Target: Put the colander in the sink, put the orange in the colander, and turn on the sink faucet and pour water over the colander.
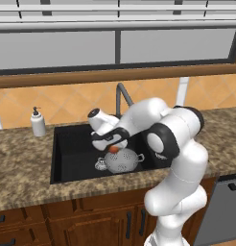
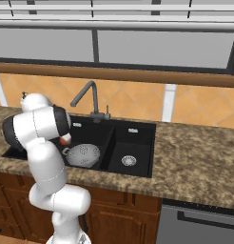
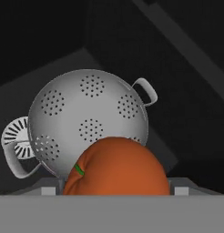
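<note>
The pale grey colander [image 1: 123, 162] [image 2: 83, 155] [image 3: 86, 116] lies in the wider left basin of the black sink [image 1: 72, 149] [image 2: 133, 138], open side up. My gripper [image 1: 113, 145] [image 2: 65, 137] hovers just above its near rim, shut on the orange [image 1: 113, 149] [image 2: 66, 139] [image 3: 116, 166]. In the hand view the orange sits between the fingers, in front of the colander's lower rim. The dark gooseneck sink faucet [image 1: 122, 97] [image 2: 87, 93] stands behind the basin, and no water runs from it.
A white soap dispenser [image 1: 38, 122] stands on the granite counter left of the sink. The narrower right basin has a silver drain [image 2: 129, 160]. Another drain [image 3: 16, 132] lies beside the colander. A dishwasher front [image 1: 225, 206] is below the counter at right.
</note>
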Motion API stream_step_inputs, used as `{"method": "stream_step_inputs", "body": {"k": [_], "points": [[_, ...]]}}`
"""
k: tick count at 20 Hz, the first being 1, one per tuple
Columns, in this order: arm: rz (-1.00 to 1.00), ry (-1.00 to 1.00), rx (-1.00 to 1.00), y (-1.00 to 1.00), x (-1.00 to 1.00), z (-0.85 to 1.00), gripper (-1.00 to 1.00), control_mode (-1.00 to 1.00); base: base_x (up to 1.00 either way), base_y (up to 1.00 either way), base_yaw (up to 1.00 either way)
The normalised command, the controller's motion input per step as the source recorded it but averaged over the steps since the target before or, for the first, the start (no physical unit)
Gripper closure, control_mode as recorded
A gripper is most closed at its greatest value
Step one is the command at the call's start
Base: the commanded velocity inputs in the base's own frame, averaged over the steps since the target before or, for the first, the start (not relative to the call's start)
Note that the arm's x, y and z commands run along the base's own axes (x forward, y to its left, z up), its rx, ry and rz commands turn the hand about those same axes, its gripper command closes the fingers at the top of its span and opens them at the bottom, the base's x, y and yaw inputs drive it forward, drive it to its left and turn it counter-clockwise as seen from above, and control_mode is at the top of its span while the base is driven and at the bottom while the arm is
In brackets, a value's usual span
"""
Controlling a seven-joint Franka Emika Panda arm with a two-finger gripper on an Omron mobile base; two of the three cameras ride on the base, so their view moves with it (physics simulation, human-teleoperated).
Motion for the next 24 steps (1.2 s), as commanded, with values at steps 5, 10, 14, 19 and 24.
{"method": "stream_step_inputs", "body": {"k": [5,10,14,19,24], "points": [[0.0,0.0,0.02,-0.31,0.05,-0.32,1.0,-1.0,0.0,0.0,0.0],[0.0,0.06,0.04,-0.14,0.24,-0.33,1.0,-1.0,0.0,0.0,0.0],[0.0,0.2,0.0,0.0,0.38,-0.3,1.0,-1.0,0.0,0.0,0.0],[0.0,0.12,0.0,0.0,0.32,-0.33,1.0,-1.0,0.0,0.0,0.0],[0.0,-0.01,0.0,0.0,0.16,-0.3,1.0,-1.0,0.0,0.0,0.0]]}}
